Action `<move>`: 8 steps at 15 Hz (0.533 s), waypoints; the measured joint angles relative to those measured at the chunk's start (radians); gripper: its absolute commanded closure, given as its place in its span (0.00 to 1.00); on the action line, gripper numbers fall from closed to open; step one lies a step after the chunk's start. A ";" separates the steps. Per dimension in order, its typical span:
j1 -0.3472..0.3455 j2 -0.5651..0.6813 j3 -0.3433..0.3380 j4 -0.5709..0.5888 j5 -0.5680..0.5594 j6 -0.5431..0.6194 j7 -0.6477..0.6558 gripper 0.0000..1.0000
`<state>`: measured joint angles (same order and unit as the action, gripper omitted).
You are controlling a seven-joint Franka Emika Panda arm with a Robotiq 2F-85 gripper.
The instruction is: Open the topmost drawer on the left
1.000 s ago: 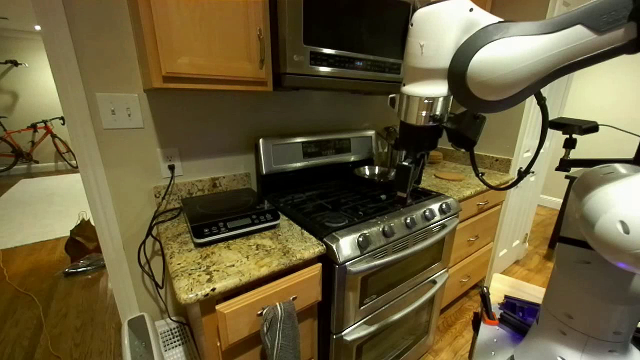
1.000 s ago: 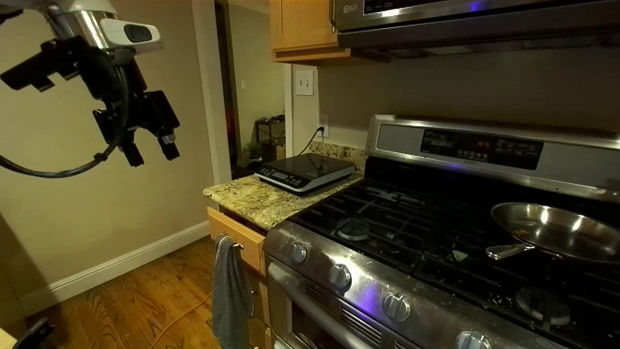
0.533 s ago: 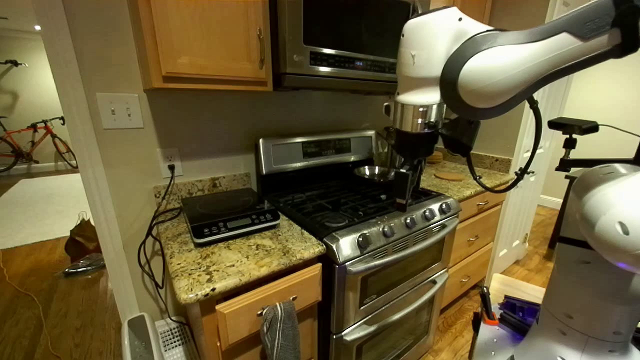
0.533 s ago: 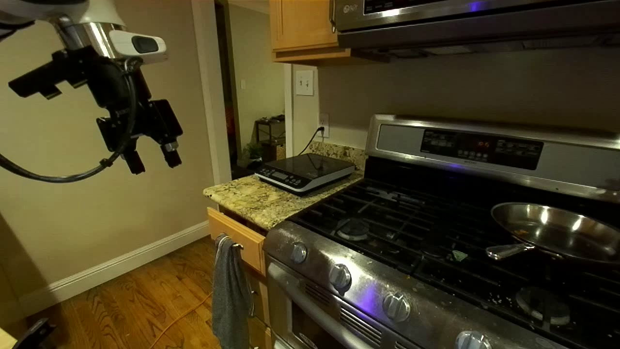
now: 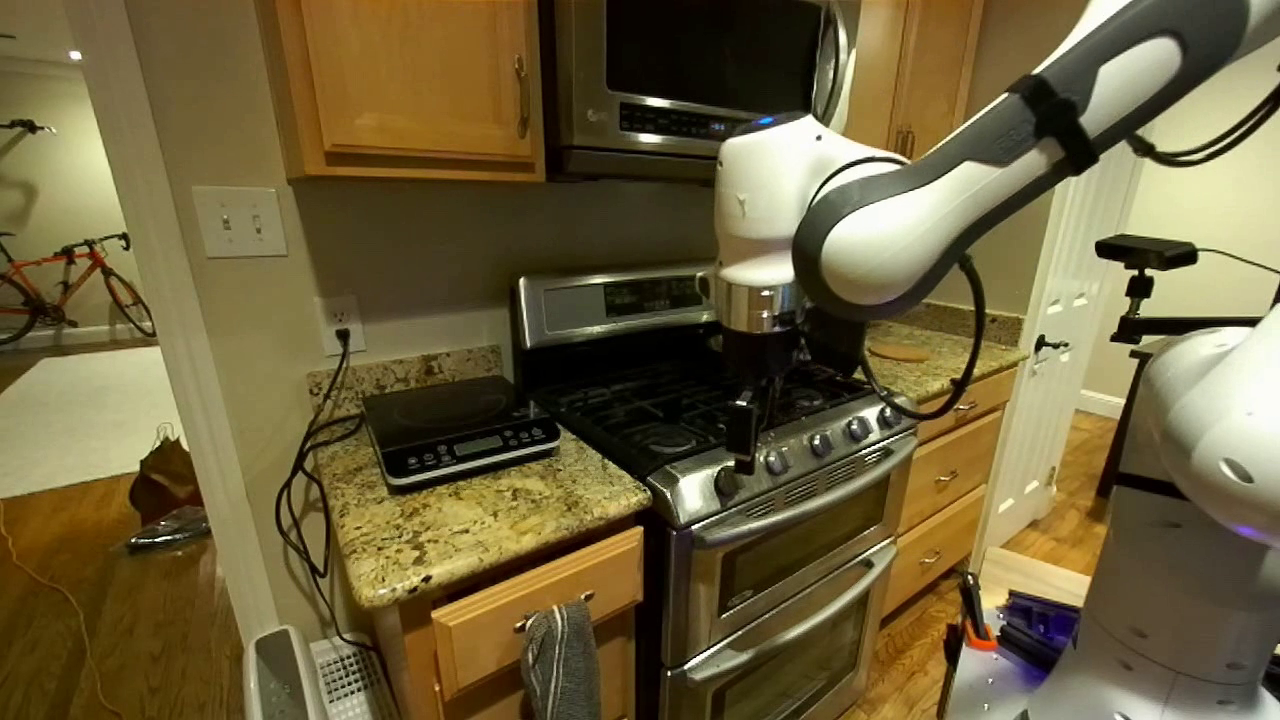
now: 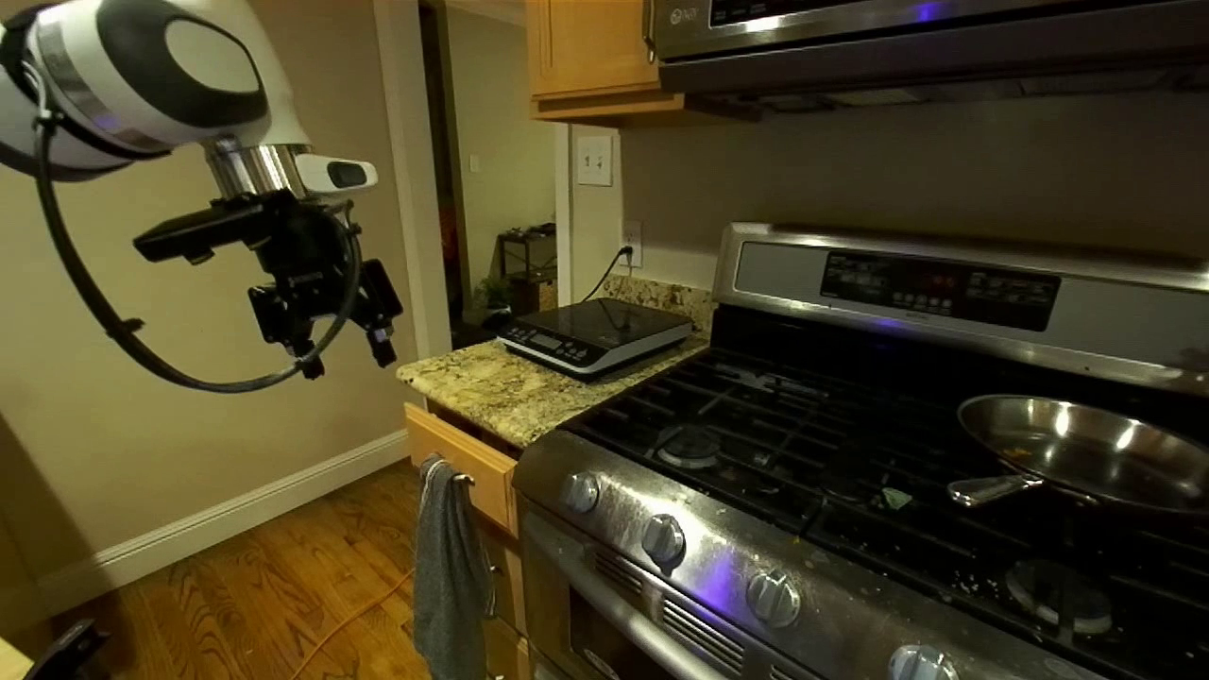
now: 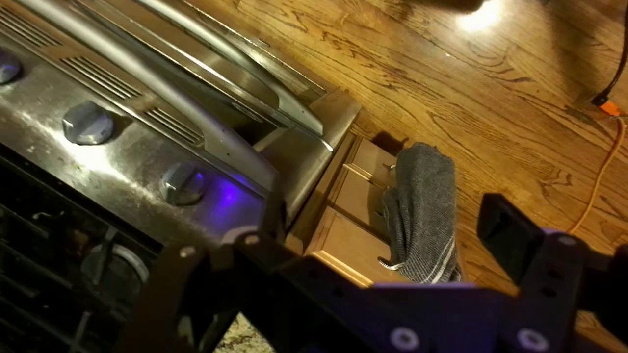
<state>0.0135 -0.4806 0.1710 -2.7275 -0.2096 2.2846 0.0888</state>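
Observation:
The topmost left drawer has a light oak front (image 5: 480, 638), seen in both exterior views (image 6: 489, 477) under the stone counter. Its front stands slightly out, with a dark gap behind its top edge. A grey striped towel (image 5: 562, 660) hangs over its metal handle (image 5: 586, 597) and hides part of the front. My gripper (image 5: 750, 445) is open and empty, pointing down, above and apart from the drawer; it also shows in an exterior view (image 6: 348, 357). In the wrist view the drawer front (image 7: 351, 240) and towel (image 7: 424, 211) lie below and between my fingers (image 7: 390, 211).
The steel range (image 5: 800, 470), with knobs and oven handles, stands right beside the drawer. A portable cooktop (image 5: 460, 430) sits on the stone counter (image 5: 480, 510). A steel pan (image 6: 1086, 453) rests on the burners. An orange cord (image 7: 601, 181) lies on the wood floor.
My arm and gripper have moved toward the drawer's side and lower, leftward in an exterior view. The gripper stays open. The drawer and towel have not moved.

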 measured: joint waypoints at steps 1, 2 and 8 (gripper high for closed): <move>0.000 0.043 0.005 0.010 -0.013 0.050 0.000 0.00; 0.001 0.085 0.011 0.021 -0.030 0.104 0.000 0.00; 0.003 0.255 0.031 0.085 -0.084 0.252 0.002 0.00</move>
<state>0.0164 -0.2260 0.2019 -2.6429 -0.2939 2.5365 0.0906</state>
